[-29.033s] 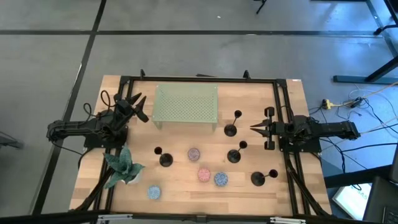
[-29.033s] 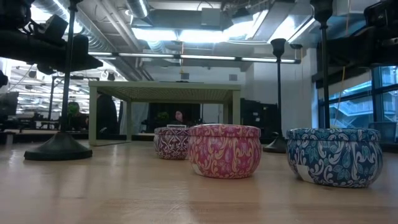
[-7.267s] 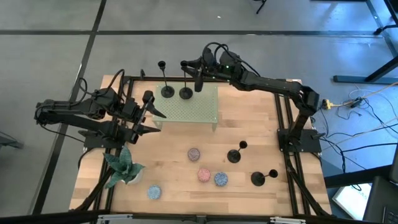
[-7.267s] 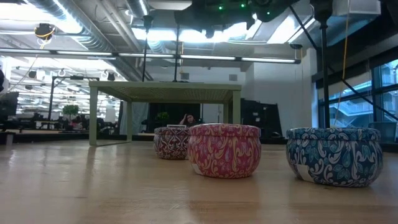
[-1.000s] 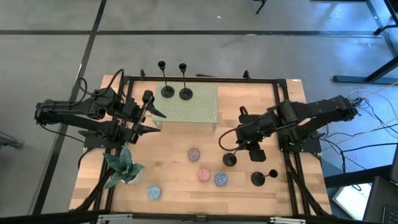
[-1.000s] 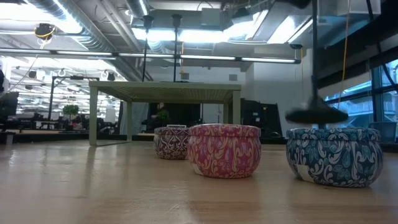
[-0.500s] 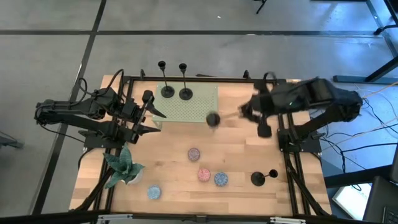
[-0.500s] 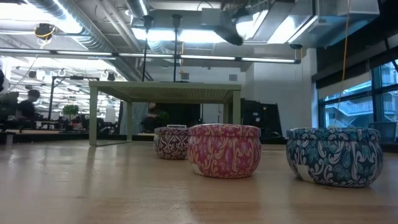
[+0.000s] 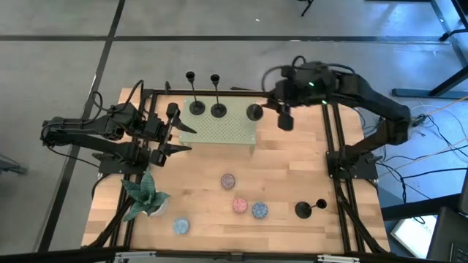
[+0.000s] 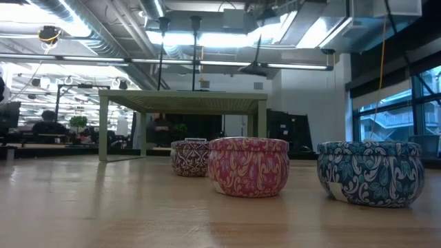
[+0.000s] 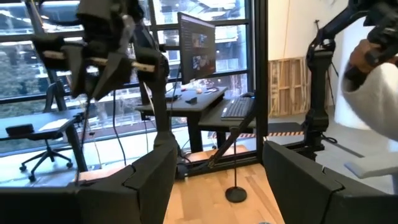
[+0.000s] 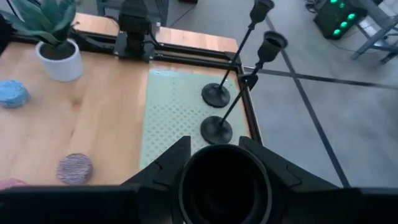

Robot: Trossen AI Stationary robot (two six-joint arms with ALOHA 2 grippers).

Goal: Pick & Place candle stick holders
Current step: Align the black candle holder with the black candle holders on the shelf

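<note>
Two black candle stick holders (image 9: 197,108) (image 9: 218,109) stand by their round bases on the green perforated stand (image 9: 219,126). They also show in the right wrist view (image 12: 216,95) (image 12: 216,129). My right gripper (image 9: 273,109) is shut on a third candle stick holder (image 9: 254,112), which hangs over the stand's right end (image 10: 253,67). Another candle stick holder (image 9: 302,210) stands on the table at the near right. My left gripper (image 9: 175,135) waits open beside the stand's left end. My right gripper pinches the third candle stick holder's cup top (image 12: 224,186) between its two fingers. The fingers come from the table's right side, slanting down. The holder hangs below them, slightly tilted and lifted clear, its round base (image 10: 253,67) lowest.
Several small round candles (image 9: 228,180) (image 9: 240,204) (image 9: 259,210) lie on the near middle of the table, and another (image 9: 180,226) lies near a potted plant (image 9: 146,196) at the near left. A black frame rail (image 9: 333,146) runs along the table's right side. A person's sleeve (image 11: 367,81) shows beyond the table.
My right gripper has risen with the third holder from the table's right middle, then swung toward the far edge and left to the stand's right end, turning as it went. The holder came clear of the table and swung tilted on the way.
</note>
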